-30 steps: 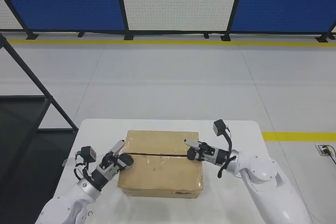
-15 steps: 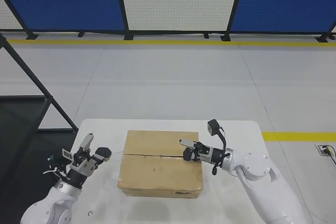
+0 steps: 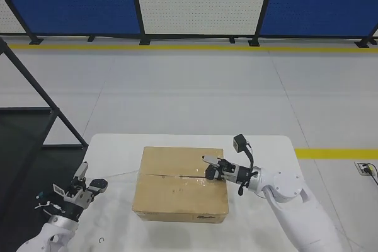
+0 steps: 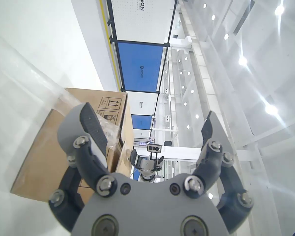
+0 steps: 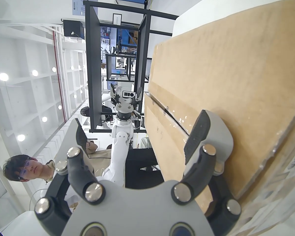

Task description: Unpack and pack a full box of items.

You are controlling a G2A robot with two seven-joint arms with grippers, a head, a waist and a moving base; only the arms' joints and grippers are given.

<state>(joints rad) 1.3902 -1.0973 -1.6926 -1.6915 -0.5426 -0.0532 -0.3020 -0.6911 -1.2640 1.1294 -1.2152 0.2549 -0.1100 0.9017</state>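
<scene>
Left pincer (image 4: 148, 115): spread open, off the left side of the brown cardboard box (image 3: 179, 195) and apart from it; a crumpled clear tape strip (image 4: 108, 129) runs from the box's seam end, behind one finger.
Right pincer (image 5: 140, 121): open, one finger against the box top beside the seam.
Box: flaps closed, mid white table (image 3: 113, 146).

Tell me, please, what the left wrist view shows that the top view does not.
Left wrist view: crumpled clear tape at the box's end, behind one finger of the open left claw, and printed marks on the side of the box. Top view: the white table, the box's top seam, and the right claw at that seam's end. Both: the box and the left claw, apart from the box.
</scene>
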